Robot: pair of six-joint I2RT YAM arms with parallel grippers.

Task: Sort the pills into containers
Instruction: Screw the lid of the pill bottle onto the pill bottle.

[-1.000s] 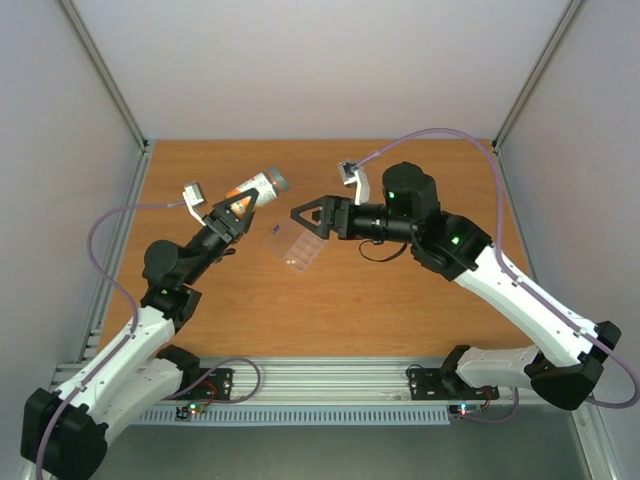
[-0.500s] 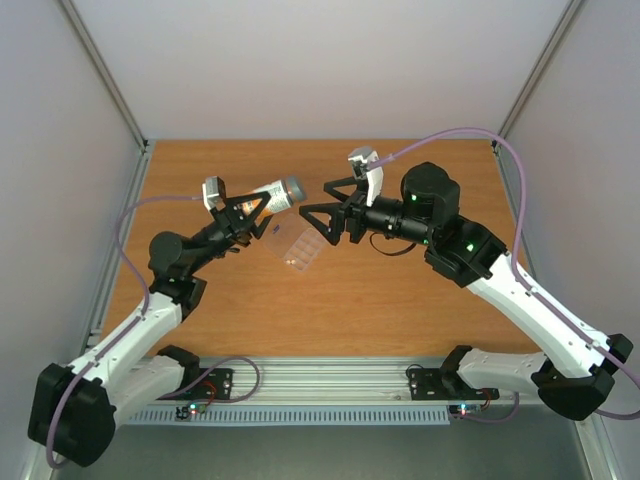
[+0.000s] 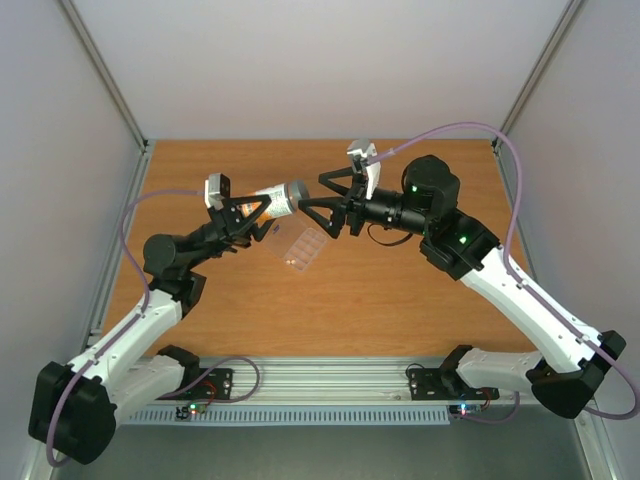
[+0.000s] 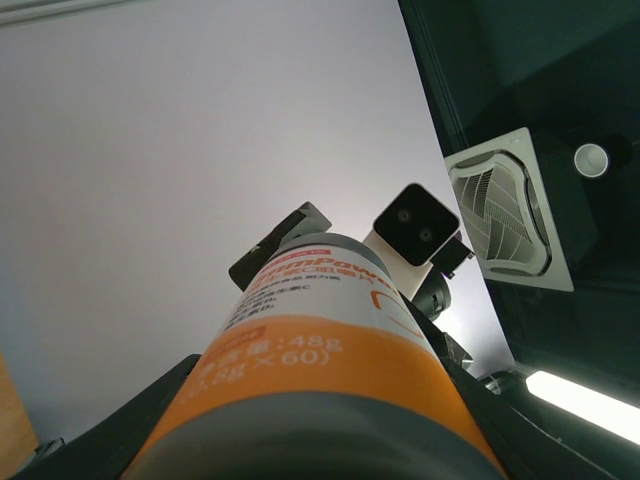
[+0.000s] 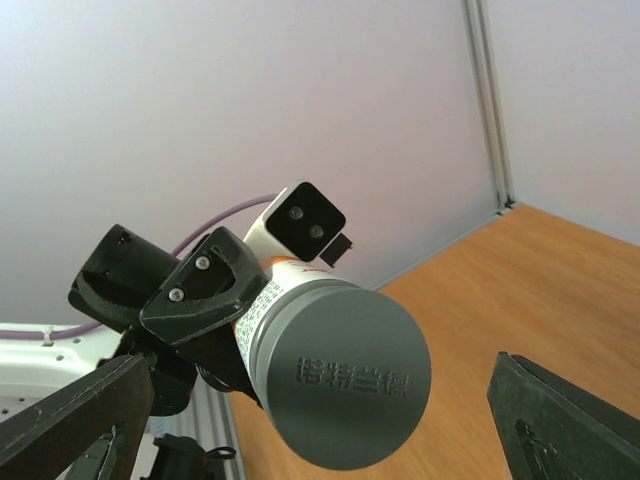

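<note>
My left gripper is shut on a white and orange pill bottle, held lying in the air with its grey cap pointing right. In the left wrist view the bottle fills the space between the fingers. My right gripper stands open facing the cap, one finger on each side and apart from it. The cap sits between those wide fingers in the right wrist view. Below on the table lies the clear pill box, the containers, with tiny specks of pills in it.
The wooden table is walled by pale panels at the back and sides. An aluminium rail with both arm bases runs along the near edge. Purple cables loop from each wrist.
The left arm has swung the bottle level and to the right. The right gripper has turned, opened wider and come up to the cap.
</note>
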